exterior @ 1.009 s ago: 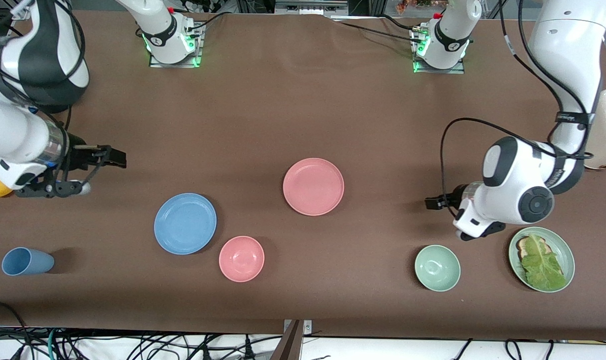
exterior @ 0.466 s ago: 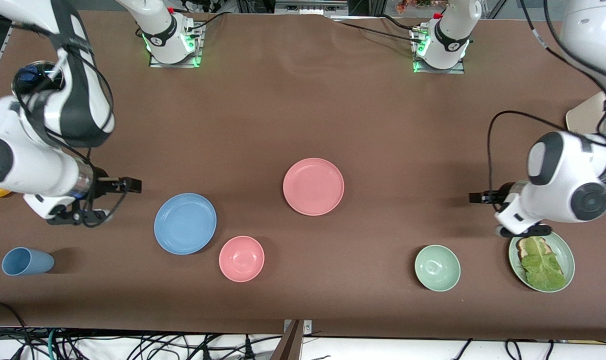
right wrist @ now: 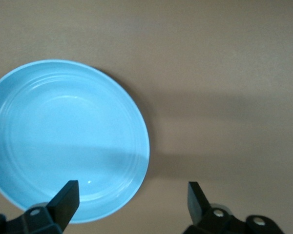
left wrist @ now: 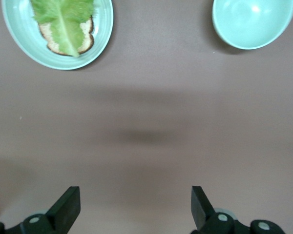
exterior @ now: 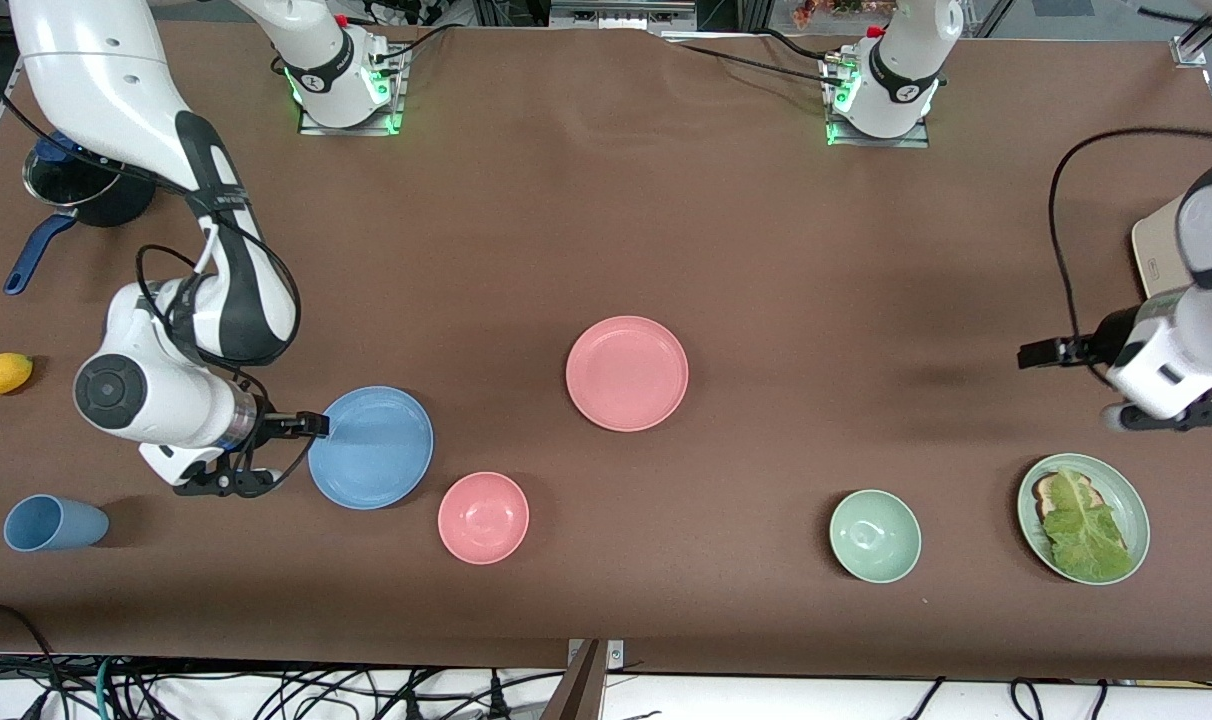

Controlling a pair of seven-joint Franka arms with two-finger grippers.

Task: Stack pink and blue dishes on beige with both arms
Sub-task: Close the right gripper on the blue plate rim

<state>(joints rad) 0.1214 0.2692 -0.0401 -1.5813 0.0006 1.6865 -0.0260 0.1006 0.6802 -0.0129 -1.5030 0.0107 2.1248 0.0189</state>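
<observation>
In the front view, the right gripper [exterior: 311, 425] is at the rim of the blue plate [exterior: 371, 447], on the side toward the right arm's end of the table. The plate lies straight ahead of the fingertips, toward the middle of the table, so I judge this arm is the one placed to take it. The pink plate [exterior: 627, 373] lies in the middle of the table, farther from the camera than the pink bowl [exterior: 483, 517]. The left gripper [exterior: 1041, 352] hangs over bare table at the left arm's end, well apart from the pink plate and farther from the camera than the green plate with lettuce [exterior: 1083, 518]. No beige plate is visible on the table in this view. A pale object at the picture's edge near the left arm is cut off, and I cannot say what it is.

In the left wrist view, the left gripper [left wrist: 136, 204] is spread wide with nothing between its fingers. Below it is only brown table; the lettuce plate [left wrist: 57, 33] and the green bowl [left wrist: 253, 22] are near.

In the right wrist view, the right gripper [right wrist: 132, 200] is also spread wide and empty. One finger is over the blue plate [right wrist: 63, 141], the other over the table beside it, so the rim lies between them. Whether a finger already touches the plate, I cannot tell.
</observation>
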